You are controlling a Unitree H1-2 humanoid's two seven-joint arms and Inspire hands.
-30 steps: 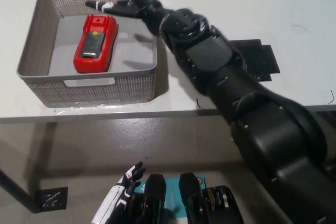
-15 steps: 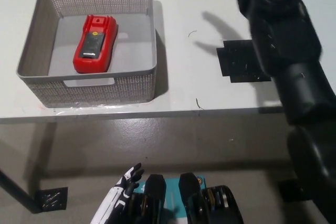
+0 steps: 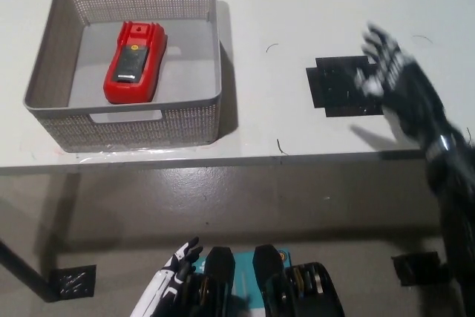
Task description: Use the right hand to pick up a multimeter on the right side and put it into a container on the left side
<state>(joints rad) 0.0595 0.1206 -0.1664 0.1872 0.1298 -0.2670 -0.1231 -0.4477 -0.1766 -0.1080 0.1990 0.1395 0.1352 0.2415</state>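
In the head view, the black right robot hand [image 3: 390, 79] hangs above the right part of the white tabletop [image 3: 297, 5] with its fingers spread apart and nothing in them, blurred at the edges. The red multimeter [image 3: 134, 61] lies flat on the floor of the grey mesh container [image 3: 211, 72], well apart to the left of this robot hand, so the placing looks done and little is left to spoil. The likeliest trouble, as a judgement, is a careless sweep of the black arm leftward: it could clip the container's near wall and push the light basket along the smooth tabletop. The black square mat [image 3: 343, 87] just beside the robot hand, on its left, is thin and flat, and a low pass of the fingers might drag it. The container is a rectangular perforated basket with cut-out handles in its end walls and rounded corners; the multimeter is a chunky, rounded plastic block with a dark panel on its face. The white left robot hand [image 3: 172, 272] rests low, below the tabletop's front edge and far down to the left, fingers loosely apart and holding nothing.
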